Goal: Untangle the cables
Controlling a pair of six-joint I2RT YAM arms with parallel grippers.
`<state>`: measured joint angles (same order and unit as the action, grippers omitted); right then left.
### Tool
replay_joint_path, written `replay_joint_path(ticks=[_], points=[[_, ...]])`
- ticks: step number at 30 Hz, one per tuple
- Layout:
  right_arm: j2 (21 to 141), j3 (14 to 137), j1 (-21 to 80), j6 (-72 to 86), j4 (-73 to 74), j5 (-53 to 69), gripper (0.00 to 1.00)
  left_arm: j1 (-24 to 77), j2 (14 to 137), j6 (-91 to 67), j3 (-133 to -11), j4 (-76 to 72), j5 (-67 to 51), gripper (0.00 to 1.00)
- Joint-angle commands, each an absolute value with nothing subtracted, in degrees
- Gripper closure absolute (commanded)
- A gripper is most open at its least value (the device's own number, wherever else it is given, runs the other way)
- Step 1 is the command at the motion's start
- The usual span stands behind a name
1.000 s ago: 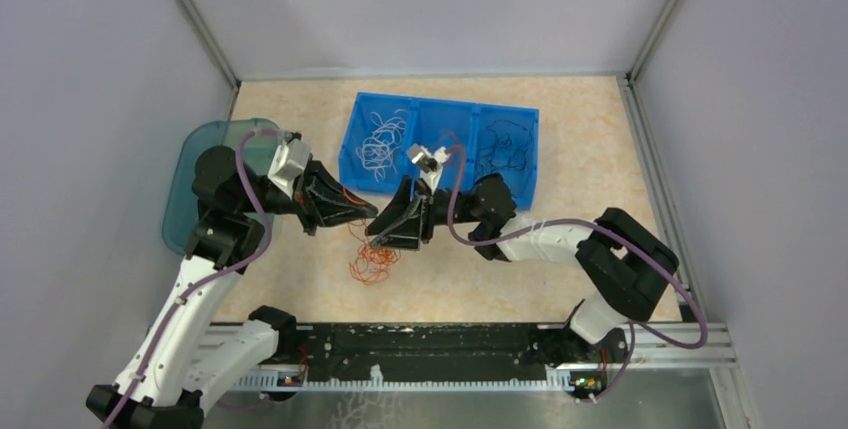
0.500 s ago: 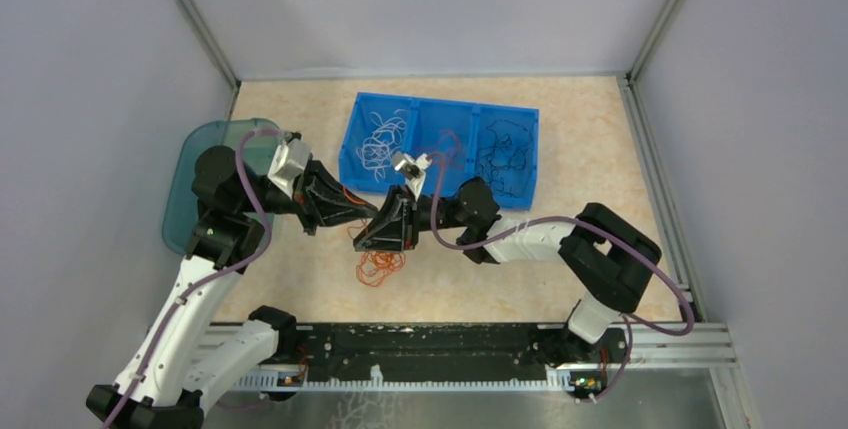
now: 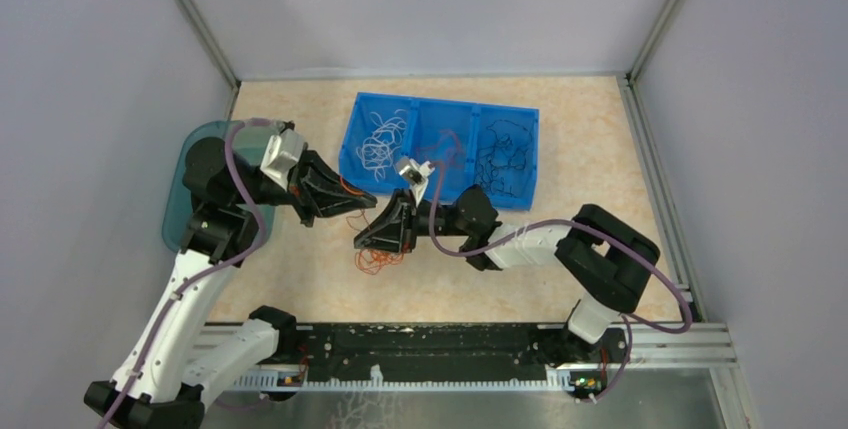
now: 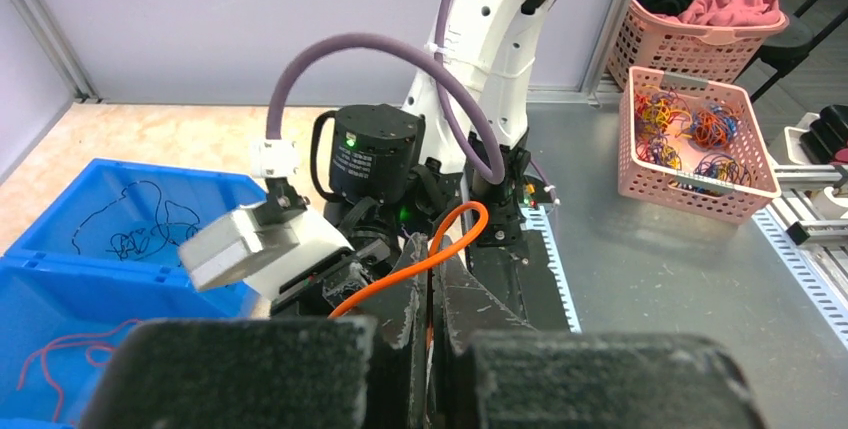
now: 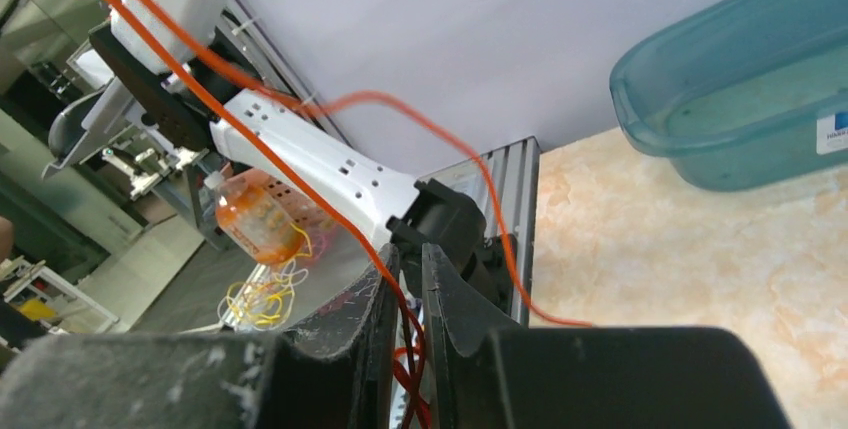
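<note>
Top external, orange cables (image 3: 375, 261): heap on table (image 3: 600, 149), 6 o'clock of both pincers.
Right gripper (image 3: 362, 241): nipping an orange strand.
Left gripper (image 3: 362, 205): clamped on an orange strand.
Risk: hard pull may slip strand or drag heap.

1. A blue three-compartment bin (image 3: 505, 197) sits toward the far side of the marbled beige table (image 3: 590, 139).
2. A teal see-through tub (image 3: 178, 204) is over by the left wall.
3. Off the table, there's a pink mesh basket (image 4: 700, 194), and an orange bottle (image 5: 255, 219).
</note>
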<state>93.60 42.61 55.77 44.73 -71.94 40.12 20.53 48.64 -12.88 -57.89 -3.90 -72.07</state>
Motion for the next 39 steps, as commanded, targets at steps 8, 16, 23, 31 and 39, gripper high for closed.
replay_joint_path(ticks=[8,16,23,31,39], points=[[99.1,33.1,56.4,44.9,-82.1,37.3,0.87,20.8,51.7,-12.8,-69.8,-7.8,-72.3,1.00],[105.0,28.6,56.3,47.5,-90.7,34.9,0.88,20.8,55.4,-7.1,-80.9,-4.4,-70.9,1.00],[108.6,26.8,56.4,47.3,-93.8,33.6,0.83,20.8,59.6,-4.0,-92.2,-2.1,-68.2,1.00],[104.6,26.5,56.8,40.5,-82.2,28.5,0.71,20.8,61.2,-4.5,-95.9,-4.2,-65.9,1.00],[87.9,25.7,56.7,31.8,-72.2,22.2,0.44,20.8,64.2,-2.9,-97.7,-4.5,-65.5,1.00]])
